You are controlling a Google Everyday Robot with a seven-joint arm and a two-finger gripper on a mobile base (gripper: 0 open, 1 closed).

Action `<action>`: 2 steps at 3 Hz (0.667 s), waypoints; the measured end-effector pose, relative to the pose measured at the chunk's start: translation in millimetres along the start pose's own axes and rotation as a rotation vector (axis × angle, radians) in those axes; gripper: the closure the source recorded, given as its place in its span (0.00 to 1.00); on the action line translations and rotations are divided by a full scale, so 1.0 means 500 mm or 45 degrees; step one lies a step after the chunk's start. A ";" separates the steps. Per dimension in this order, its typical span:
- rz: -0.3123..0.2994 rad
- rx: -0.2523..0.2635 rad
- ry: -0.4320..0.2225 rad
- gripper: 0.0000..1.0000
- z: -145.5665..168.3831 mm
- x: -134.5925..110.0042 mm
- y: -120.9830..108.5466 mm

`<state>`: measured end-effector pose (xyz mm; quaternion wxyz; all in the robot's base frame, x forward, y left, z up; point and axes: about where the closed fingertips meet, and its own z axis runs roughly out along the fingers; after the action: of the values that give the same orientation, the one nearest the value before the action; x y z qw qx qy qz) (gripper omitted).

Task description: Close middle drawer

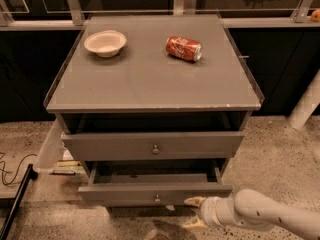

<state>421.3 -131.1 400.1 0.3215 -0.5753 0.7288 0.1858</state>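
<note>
The middle drawer [125, 194] is the lower grey drawer with a low flat front and a small round metal knob [157, 199]. It stands pulled out a short way, and a narrow strip of its inside shows. My gripper [193, 213] is at the bottom right, in front of the right part of the drawer front. Its fingers are spread apart and empty. The upper fingertip [194, 201] is against the front panel, right of the knob. My white arm [265, 214] reaches in from the right edge.
Above it is a grey drawer with a taller front [152, 145], slightly out. A beige bowl [105, 42] and a red soda can [183, 48] lie on the cabinet top [150, 79]. A black cable [12, 169] and a black bar [17, 201] are on the floor at left. A white post [305, 106] stands at right.
</note>
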 end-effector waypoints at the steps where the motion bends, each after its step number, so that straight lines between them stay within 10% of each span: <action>1: -0.047 0.052 0.010 0.66 0.015 0.004 -0.106; 2: -0.051 0.102 0.033 0.89 0.015 0.012 -0.177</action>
<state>507.2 -154.5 399.5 0.3384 -0.5788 0.7281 0.1426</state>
